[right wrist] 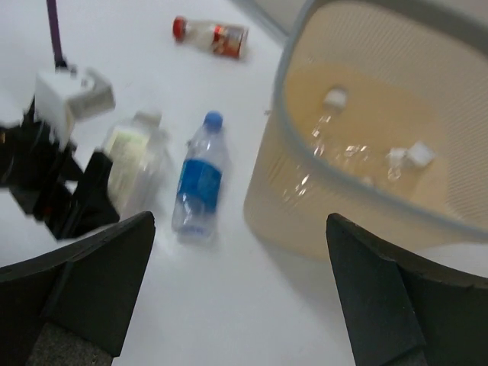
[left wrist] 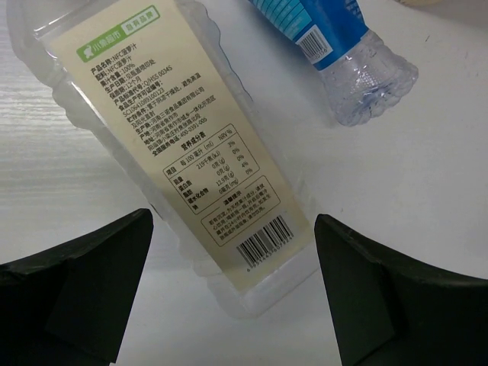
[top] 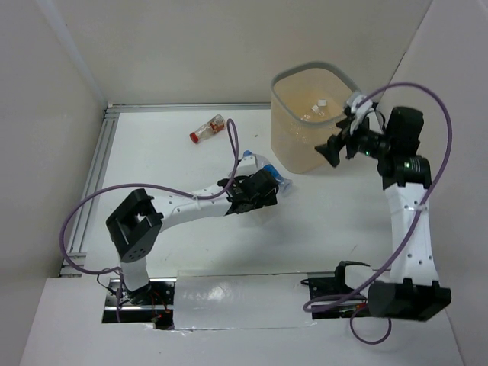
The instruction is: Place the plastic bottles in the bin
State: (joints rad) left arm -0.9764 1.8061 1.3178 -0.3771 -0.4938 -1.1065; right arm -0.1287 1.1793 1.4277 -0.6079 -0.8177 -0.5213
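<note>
while the white desk (top: 175, 152) carries what is left to collect, the bin (top: 293, 145) at the upper right of the top view already holds what seem to be several clear bottles (right wrist: 358, 149), blurred in the right wrist view. the right pincer (top: 335, 149) hangs spread and empty by the bin's wall; a careless swing leftward could knock it over. the left pincer (left wrist: 232, 229), centre of the top view, is released, astride the white-labelled bottle (left wrist: 198, 152) without gripping it. closing on that slick body could squirt it into the blue-labelled bottle (left wrist: 328, 38) just beside. the red-capped bottle (top: 207, 130) lies well apart, upper left.
</note>
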